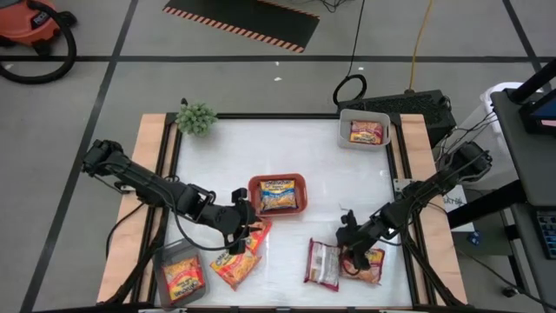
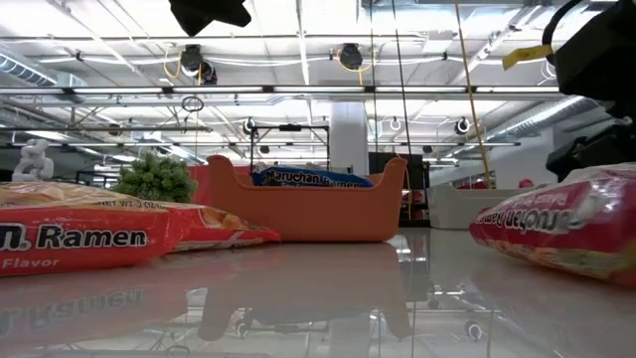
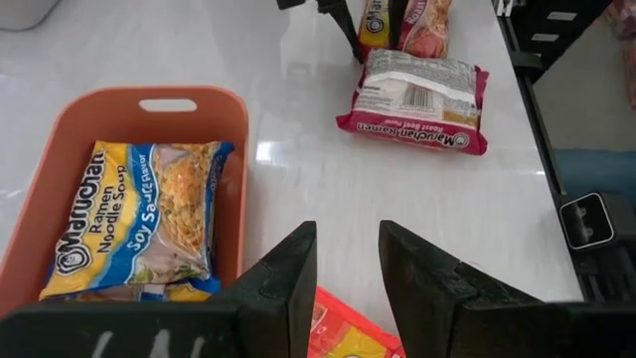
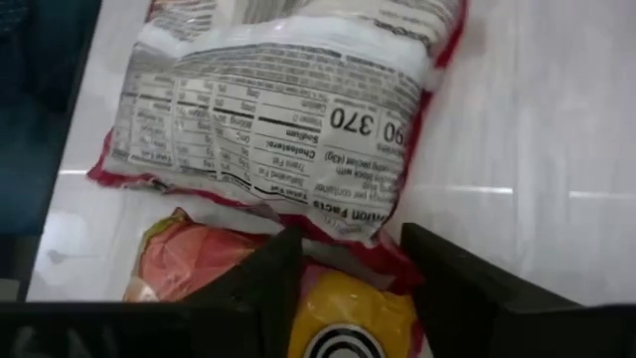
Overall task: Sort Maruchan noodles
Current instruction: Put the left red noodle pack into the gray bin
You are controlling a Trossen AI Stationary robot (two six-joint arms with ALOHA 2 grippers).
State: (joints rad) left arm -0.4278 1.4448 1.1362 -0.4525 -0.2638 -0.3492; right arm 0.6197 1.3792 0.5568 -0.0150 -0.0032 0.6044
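Observation:
Maruchan packets lie across the white table. A blue-yellow one (image 1: 278, 195) lies in the red tray (image 1: 253, 186). A red-pink one (image 1: 366, 132) lies in the grey tray (image 1: 345, 119) at the far right, and an orange one (image 1: 182, 276) in the near-left tray (image 1: 163, 259). Two orange packets (image 1: 238, 259) lie overlapping below my left gripper (image 1: 246, 219), which hovers open and narrow with nothing between its fingers (image 3: 348, 239). A red-pink packet (image 4: 288, 119) lies white back up. My right gripper (image 4: 348, 244) stands open, low over an orange-yellow packet (image 4: 343, 318) beside it. My right gripper comes slanting down from the table's right side, its fingers (image 4: 263, 273) standing either side of the orange-yellow packet's end (image 4: 348, 303). I cannot tell whether they touch it. The packet lies flat on the table.
A small green plant (image 1: 196, 117) stands at the table's far left corner. Bare table lies between the red tray and the far-right grey tray. In the low view the red tray (image 2: 308, 204) stands mid-table, with packets close at the left (image 2: 79, 234) and right (image 2: 566, 224).

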